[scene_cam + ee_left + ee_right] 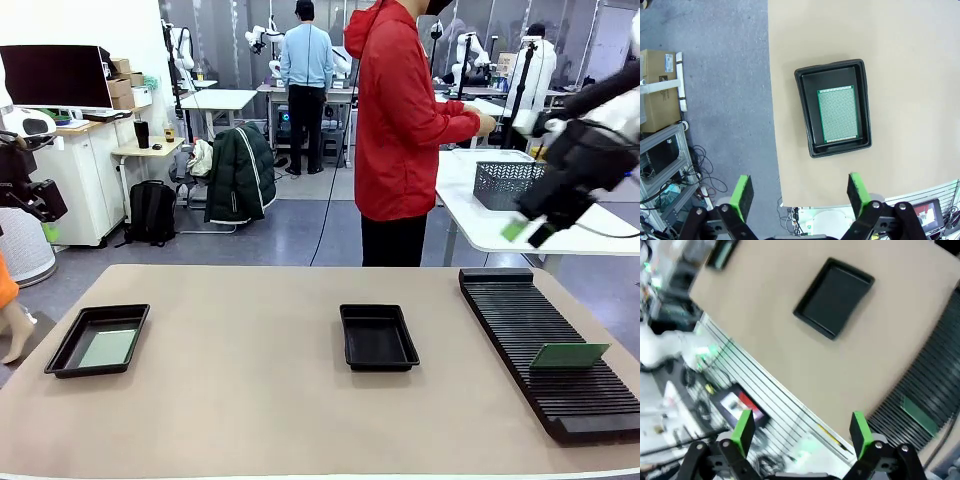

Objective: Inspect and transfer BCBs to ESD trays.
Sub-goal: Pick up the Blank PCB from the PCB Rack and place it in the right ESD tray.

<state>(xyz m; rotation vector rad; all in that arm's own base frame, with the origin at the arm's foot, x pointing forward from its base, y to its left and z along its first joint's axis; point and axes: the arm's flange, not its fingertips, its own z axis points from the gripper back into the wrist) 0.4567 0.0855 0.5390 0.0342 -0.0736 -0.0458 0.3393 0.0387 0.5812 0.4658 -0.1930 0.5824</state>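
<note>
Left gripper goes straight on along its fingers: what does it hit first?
Left gripper: probably the black tray with the green board inside, or the tabletop just beside it; depth unclear.

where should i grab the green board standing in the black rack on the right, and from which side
Take the thin green circuit board by its free top edge, from above, pinching its two flat faces. It stands on a long edge in a slot of the long black ribbed rack, tilted slightly, its lower edge sunk between the ribs.
</note>
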